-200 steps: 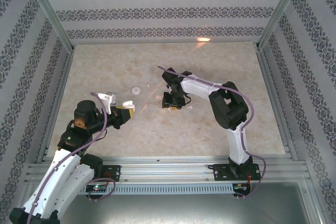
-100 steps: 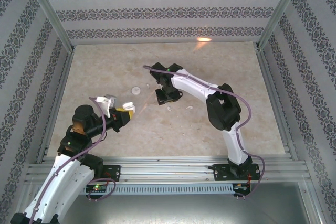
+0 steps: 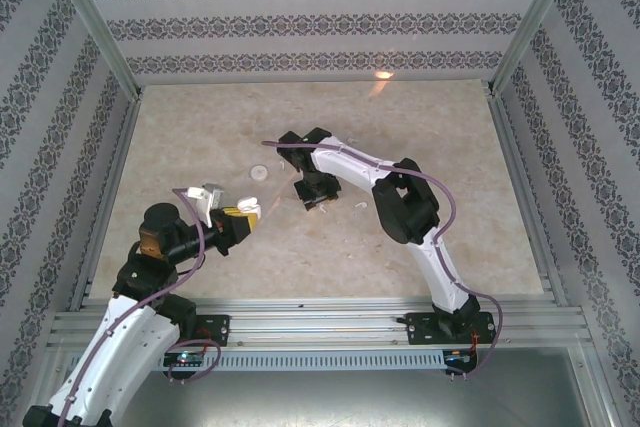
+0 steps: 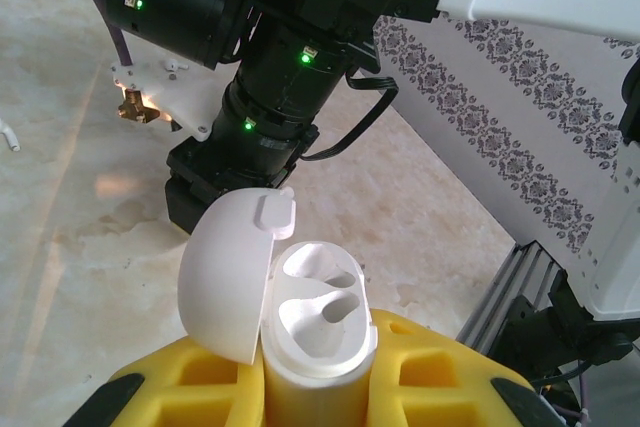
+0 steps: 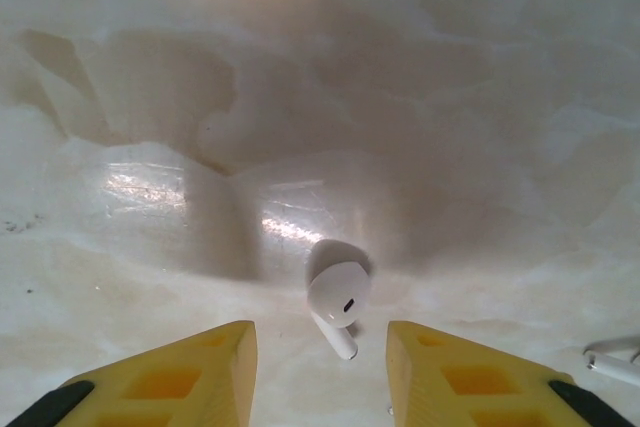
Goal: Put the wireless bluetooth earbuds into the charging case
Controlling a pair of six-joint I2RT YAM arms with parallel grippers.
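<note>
Right tool over earbud, round disc nearby

Overhead rear view; two wrist close-ups

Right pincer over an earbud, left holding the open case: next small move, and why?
Probably lower the right pincer and close on the earbud: it lies on the table between open jaws, and both slots of the case are empty.

No readable text or markings
</note>
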